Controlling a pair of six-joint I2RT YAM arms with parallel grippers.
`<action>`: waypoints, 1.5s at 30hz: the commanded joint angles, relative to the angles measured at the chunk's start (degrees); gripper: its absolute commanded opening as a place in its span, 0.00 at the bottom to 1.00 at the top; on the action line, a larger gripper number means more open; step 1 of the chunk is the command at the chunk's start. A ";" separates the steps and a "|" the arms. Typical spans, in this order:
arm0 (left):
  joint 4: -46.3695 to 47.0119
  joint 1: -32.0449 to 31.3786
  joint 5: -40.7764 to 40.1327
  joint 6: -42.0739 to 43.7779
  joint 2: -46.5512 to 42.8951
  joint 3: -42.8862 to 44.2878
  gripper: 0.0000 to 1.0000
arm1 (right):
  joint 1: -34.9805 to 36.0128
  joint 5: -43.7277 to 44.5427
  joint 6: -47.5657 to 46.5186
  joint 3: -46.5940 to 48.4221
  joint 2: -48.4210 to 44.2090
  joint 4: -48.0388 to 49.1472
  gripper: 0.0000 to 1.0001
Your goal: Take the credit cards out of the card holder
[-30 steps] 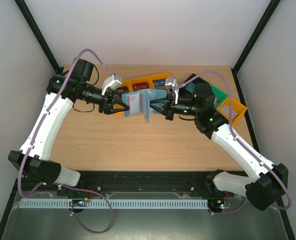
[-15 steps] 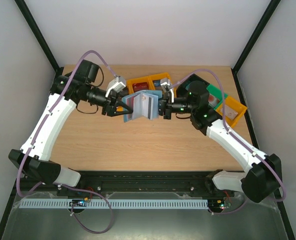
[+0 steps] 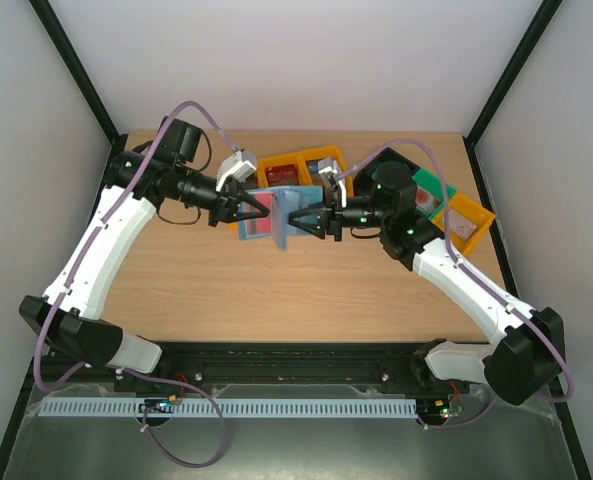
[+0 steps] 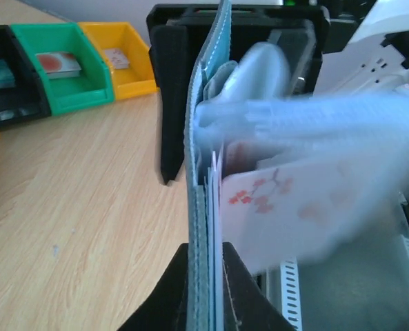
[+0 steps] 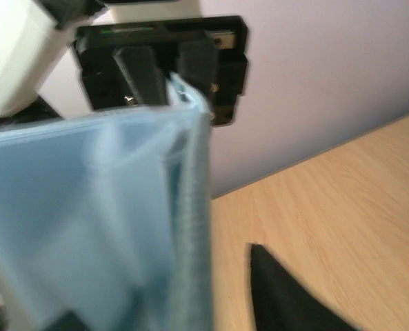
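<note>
Card holder (image 3: 276, 215) held aloft over the tabletop's (image 3: 226, 290) far middle. My left jaws are clamped on its cover edge; my right jaws stand apart beside it. Sleeves judged floppy, credit cards (image 4: 273, 207) stiff and slick: pinch an exposed card edge.

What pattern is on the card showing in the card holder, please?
Pale card with red blossom sprigs; clearest in left wrist view.

The card holder (image 4: 198, 207) has a stitched, cloth-like teal cover and glossy clear plastic sleeves (image 4: 307, 117); the desk (image 4: 73, 207) is matt, pale grained wood; the green bin (image 4: 63, 86) is smooth plastic
</note>
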 commanded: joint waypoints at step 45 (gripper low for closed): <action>2.90 2.68 -9.52 -6.29 -1.59 -0.56 0.36 | -2.18 6.47 -2.21 0.84 -1.66 -8.58 0.02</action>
